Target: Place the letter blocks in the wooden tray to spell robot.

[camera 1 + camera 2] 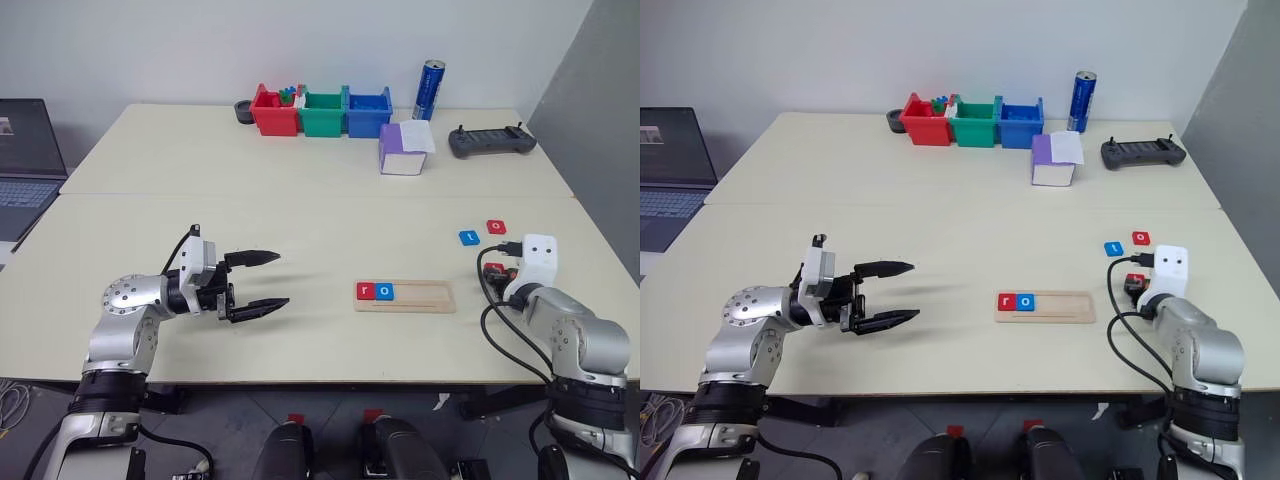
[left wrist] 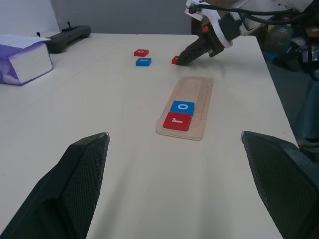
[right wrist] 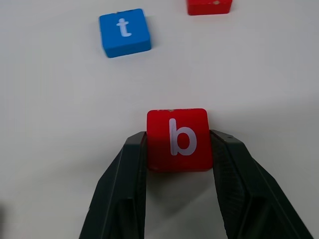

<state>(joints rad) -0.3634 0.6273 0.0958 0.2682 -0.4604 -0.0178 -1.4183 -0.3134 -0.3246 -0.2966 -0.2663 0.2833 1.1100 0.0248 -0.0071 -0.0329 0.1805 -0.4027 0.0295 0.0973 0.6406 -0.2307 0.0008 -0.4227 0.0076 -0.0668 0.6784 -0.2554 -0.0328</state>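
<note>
Pale tabletop [image 1: 300, 230], wooden tray [image 1: 405, 296] near its front edge holding a red "r" block [image 1: 365, 291] and a blue "o" block [image 1: 385, 291] side by side at its left end.

Close up, the right wrist view shows what the head views cannot: the right gripper [image 3: 179, 149] pinching a red "b" block [image 3: 178, 139], both ribbed black fingers [image 3: 130, 174] pressed on its smooth sides, right of the tray. Just beyond lie a blue "t" block [image 3: 124, 33] and another red block [image 3: 209, 6]. The left gripper [image 1: 262, 283] hangs spread and empty, well left of the tray.
</note>
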